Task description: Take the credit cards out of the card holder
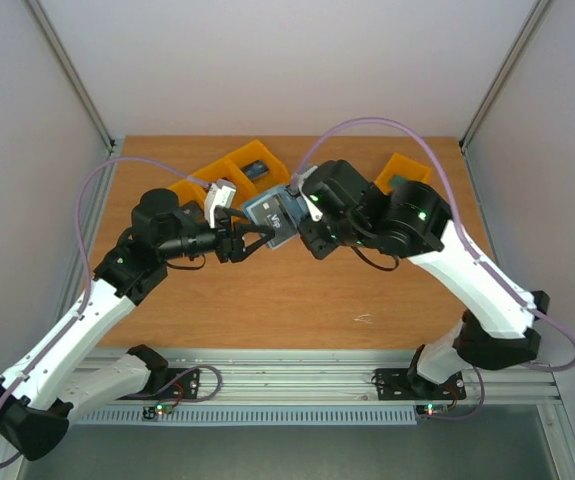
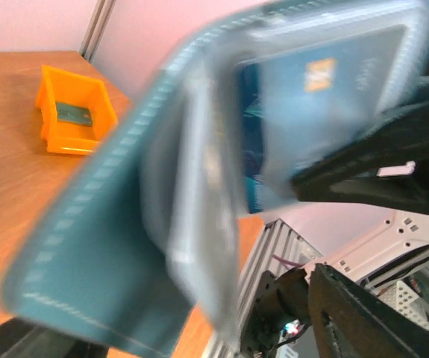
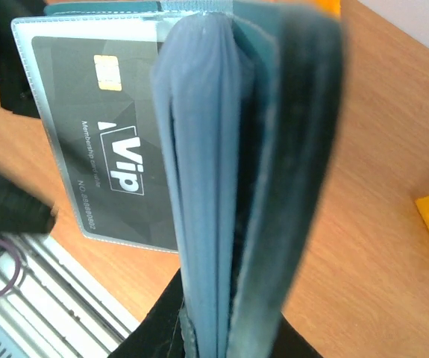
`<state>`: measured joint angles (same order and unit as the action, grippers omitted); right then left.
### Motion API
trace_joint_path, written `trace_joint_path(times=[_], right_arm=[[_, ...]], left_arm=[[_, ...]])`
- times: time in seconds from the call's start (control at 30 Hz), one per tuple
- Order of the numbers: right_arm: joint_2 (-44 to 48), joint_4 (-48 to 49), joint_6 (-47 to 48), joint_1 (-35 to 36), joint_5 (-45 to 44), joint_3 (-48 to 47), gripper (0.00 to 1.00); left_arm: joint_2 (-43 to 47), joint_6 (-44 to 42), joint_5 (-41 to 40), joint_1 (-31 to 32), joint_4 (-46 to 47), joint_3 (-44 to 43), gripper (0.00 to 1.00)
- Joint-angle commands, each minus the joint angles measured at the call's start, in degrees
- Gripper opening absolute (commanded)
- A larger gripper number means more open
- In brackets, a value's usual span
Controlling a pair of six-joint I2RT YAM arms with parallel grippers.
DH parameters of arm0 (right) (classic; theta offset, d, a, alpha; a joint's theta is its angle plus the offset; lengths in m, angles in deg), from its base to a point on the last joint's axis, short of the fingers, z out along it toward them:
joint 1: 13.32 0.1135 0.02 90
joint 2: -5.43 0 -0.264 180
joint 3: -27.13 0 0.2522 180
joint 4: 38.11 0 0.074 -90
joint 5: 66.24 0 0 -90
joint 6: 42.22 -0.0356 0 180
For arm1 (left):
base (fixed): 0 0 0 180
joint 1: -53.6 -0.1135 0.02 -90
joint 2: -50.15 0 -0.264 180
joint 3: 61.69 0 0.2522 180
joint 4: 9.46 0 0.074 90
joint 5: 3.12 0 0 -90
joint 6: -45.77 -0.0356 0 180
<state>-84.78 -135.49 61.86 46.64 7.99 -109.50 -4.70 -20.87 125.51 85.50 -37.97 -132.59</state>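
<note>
The blue-teal card holder (image 1: pixel 272 213) hangs open in the air above the table's middle. My right gripper (image 1: pixel 294 212) is shut on its folded edge; in the right wrist view the card holder (image 3: pixel 274 149) stands edge-on between my black fingers (image 3: pixel 151 324). A dark grey card (image 3: pixel 102 149) marked "Vip" sits in a clear sleeve on the left. My left gripper (image 1: pixel 250 241) is open, its jaws either side of the holder's near flap (image 2: pixel 102 246). A blue card (image 2: pixel 326 97) sits in a sleeve pocket. No red card is in view.
Orange bins stand at the back: a row behind the left gripper (image 1: pixel 229 172) and one at the back right (image 1: pixel 404 170), also in the left wrist view (image 2: pixel 71 112) with a dark card inside. The metal rail (image 1: pixel 287 375) runs along the table's near edge.
</note>
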Motion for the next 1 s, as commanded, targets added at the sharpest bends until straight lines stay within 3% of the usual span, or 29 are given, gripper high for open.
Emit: trace_joint_path(times=[0.0, 0.07, 0.27, 0.37, 0.43, 0.53, 0.67, 0.73, 0.8, 0.87, 0.97], right_arm=[[8.1, 7.0, 4.7, 0.5, 5.3, 5.4, 0.01], [10.4, 9.1, 5.7, 0.5, 8.1, 7.8, 0.01], [13.9, 11.8, 7.1, 0.5, 14.9, 11.0, 0.01], [15.4, 13.0, 8.1, 0.5, 18.8, 12.6, 0.01], [17.0, 14.1, 9.0, 0.4, 19.9, 14.2, 0.01], [18.9, 15.0, 9.5, 0.1, 20.1, 15.7, 0.01], [19.7, 14.6, 8.8, -1.1, 17.5, 16.2, 0.05], [19.2, 12.8, 7.1, -2.7, 13.5, 15.6, 0.24], [18.3, 10.0, 4.1, -5.1, 9.0, 14.0, 0.41], [17.4, 6.8, 0.9, -8.1, 5.9, 11.9, 0.43], [16.1, 3.3, -1.5, -9.0, 2.5, 8.8, 0.43]], left_arm=[[0.8, 2.3, 2.9, -0.6, 4.4, 1.1, 0.64], [0.8, 2.9, 4.8, -0.6, 5.7, 1.3, 0.55], [0.5, 3.5, 11.9, -0.7, 10.6, 1.2, 0.64], [0.6, 3.2, 13.2, -0.7, 10.8, 0.9, 0.59], [0.8, 3.3, 16.0, -0.7, 12.8, 0.9, 0.46], [1.0, 3.5, 18.7, -0.7, 14.1, 1.1, 0.02], [1.2, 2.0, 18.4, -0.7, 12.5, 1.2, 0.0], [1.3, 2.7, 14.8, -0.7, 9.4, 0.9, 0.0], [1.1, 1.8, 6.0, -0.7, 1.8, 0.0, 0.0], [0.5, -0.4, -7.9, -0.7, -6.7, -1.0, 0.0], [-0.9, -6.4, -21.6, -0.7, -16.8, -2.2, 0.0]])
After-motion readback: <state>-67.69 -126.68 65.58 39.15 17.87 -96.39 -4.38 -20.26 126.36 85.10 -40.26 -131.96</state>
